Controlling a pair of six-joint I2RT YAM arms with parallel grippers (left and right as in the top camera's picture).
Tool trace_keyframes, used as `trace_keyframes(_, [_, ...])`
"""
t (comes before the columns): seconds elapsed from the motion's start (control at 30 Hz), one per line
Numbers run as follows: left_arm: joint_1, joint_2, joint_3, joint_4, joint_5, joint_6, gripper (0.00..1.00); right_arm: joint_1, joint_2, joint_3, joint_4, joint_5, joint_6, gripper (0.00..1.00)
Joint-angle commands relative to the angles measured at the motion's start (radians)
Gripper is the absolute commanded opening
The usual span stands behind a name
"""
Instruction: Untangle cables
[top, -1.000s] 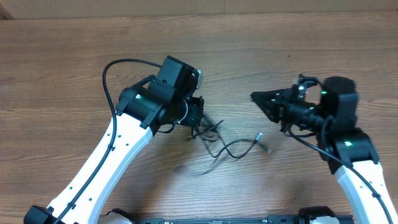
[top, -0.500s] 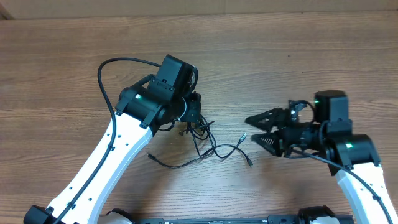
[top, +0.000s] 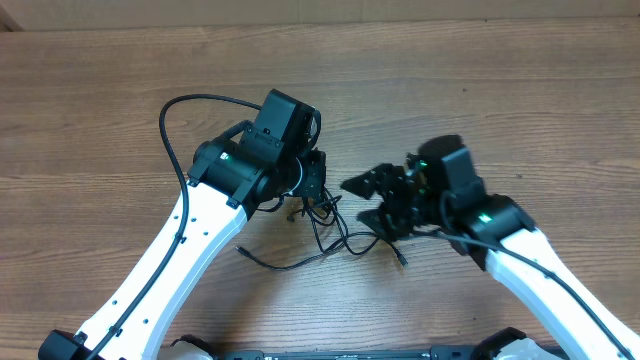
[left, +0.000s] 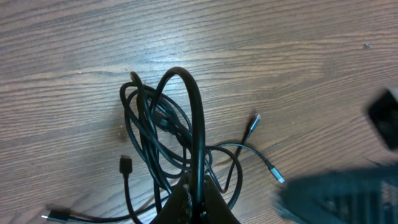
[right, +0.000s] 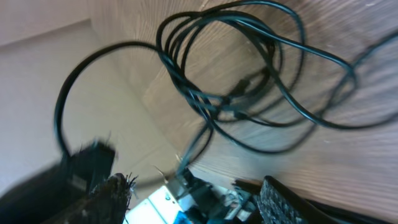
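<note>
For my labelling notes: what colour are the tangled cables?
Black cables, some with silvery plug ends; clearest in the left wrist view.

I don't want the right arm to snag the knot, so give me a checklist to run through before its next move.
1. Left gripper pinching the cables: ok.
2. Right gripper jaws open: ok.
3. Right gripper beside the tangle, apart from the left gripper: ok.
4. One single strand between the right jaws: cannot tell, wrist view blurred.
5. Silvery plug end lying free on the table: ok.
</note>
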Motion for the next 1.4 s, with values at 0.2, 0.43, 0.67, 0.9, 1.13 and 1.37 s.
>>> trace_keyframes(0.2, [-0.004, -0.02, 0.006, 0.005, 0.011, -0.011, 0.05, 0.106, 0.234, 0.009, 0.363, -0.066, 0.157, 0.3])
trace_keyframes(0.43, [-0.004, -0.02, 0.006, 0.003, 0.003, -0.01, 0.04, 0.129, 0.259, 0.009, 0.368, -0.111, 0.129, 0.04])
trace_keyframes(0.67, [-0.004, -0.02, 0.006, 0.002, 0.003, -0.01, 0.05, 0.106, 0.259, 0.009, 0.33, -0.134, 0.048, 0.28])
trace_keyframes(0.9, [-0.004, -0.02, 0.006, -0.005, 0.0, -0.01, 0.04, 0.002, 0.257, 0.009, 0.273, -0.177, -0.002, 0.35])
trace_keyframes(1.13, [-0.004, -0.02, 0.006, -0.006, 0.0, -0.01, 0.04, -0.1, 0.25, 0.009, 0.145, -0.283, -0.079, 0.35])
trace_keyframes(1.37, [-0.004, -0.02, 0.006, 0.002, 0.0, -0.01, 0.04, -0.016, 0.25, 0.009, 0.117, -0.304, -0.069, 0.38])
